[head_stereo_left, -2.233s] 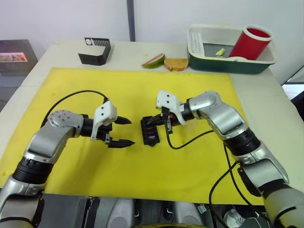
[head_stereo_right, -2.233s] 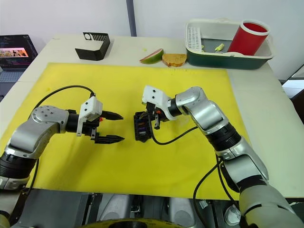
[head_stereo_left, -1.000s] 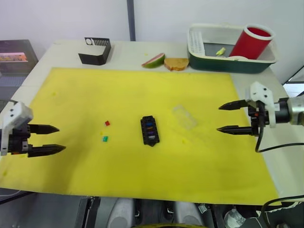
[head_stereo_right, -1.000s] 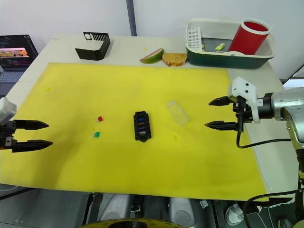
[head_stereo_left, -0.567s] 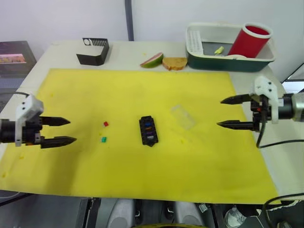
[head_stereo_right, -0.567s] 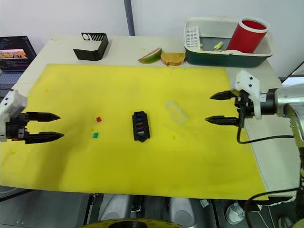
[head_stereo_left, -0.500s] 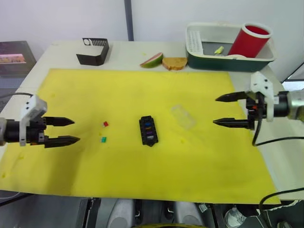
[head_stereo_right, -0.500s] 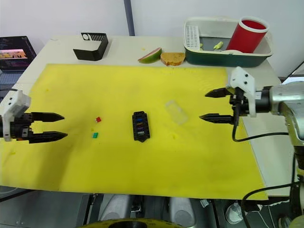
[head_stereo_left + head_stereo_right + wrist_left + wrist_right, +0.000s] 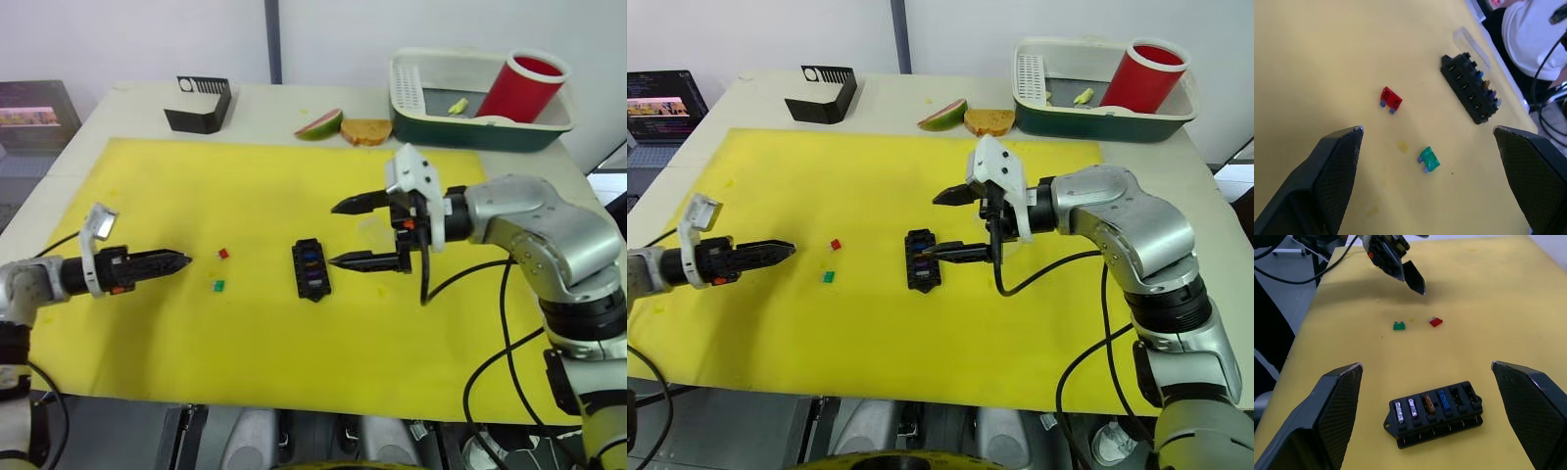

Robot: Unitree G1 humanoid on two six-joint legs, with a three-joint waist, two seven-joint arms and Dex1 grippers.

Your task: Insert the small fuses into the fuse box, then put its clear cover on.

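You see a black fuse box (image 9: 1434, 413) holding clear, amber and blue fuses on a plain yellow mat (image 9: 265, 333). A red fuse (image 9: 1391, 99) and a green fuse (image 9: 1429, 158) lie loose; both show bluish-purple blades.

pale table (image 9: 127, 98) under yellow mat (image 9: 245, 176), white wall (image 9: 147, 39) behind

Fuse box (image 9: 1434, 413): matt black plastic. Fuses (image 9: 1429, 159): translucent glossy plastic. Mat (image 9: 274, 186): matt yellow. Finger pads (image 9: 1337, 407): textured black.
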